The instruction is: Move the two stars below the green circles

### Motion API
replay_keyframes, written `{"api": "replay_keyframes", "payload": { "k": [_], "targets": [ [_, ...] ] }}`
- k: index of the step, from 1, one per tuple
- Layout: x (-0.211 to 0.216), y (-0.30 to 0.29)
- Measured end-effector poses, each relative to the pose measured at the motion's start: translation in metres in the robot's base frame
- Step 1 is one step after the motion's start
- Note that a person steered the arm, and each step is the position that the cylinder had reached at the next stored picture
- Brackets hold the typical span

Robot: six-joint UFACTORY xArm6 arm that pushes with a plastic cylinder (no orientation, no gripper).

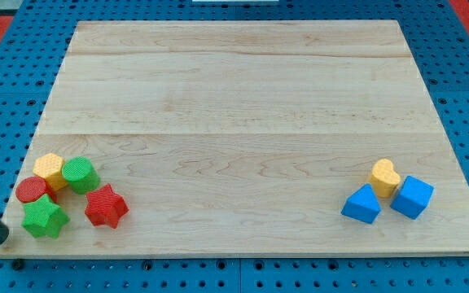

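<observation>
A cluster of blocks sits at the board's bottom left. The green circle [80, 174] lies next to a yellow hexagon [50, 169] on its left. A red circle [32, 190] lies below the hexagon. The green star [44, 217] is just below the red circle. The red star [106, 206] is below and right of the green circle, close to it. My tip [3, 239] shows at the view's bottom left, just left of the green star, at the board's edge and apart from the star.
At the board's bottom right a yellow heart [385, 177], a blue triangle [361, 204] and a blue cube [412, 196] sit together. The wooden board [243, 98] lies on a blue pegboard.
</observation>
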State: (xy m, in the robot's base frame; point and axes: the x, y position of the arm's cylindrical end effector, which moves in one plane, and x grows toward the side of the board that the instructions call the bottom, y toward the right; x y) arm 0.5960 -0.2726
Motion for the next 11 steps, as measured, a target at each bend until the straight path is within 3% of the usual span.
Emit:
{"api": "replay_keyframes", "payload": {
  "k": [2, 3, 6, 7, 8, 10, 11],
  "targets": [
    [-0.014, 0.012],
    [0.011, 0.004],
    [0.001, 0.049],
    [0.022, 0.060],
    [0.021, 0.177],
    [0.022, 0.472],
    [-0.004, 0.527]
  ]
}}
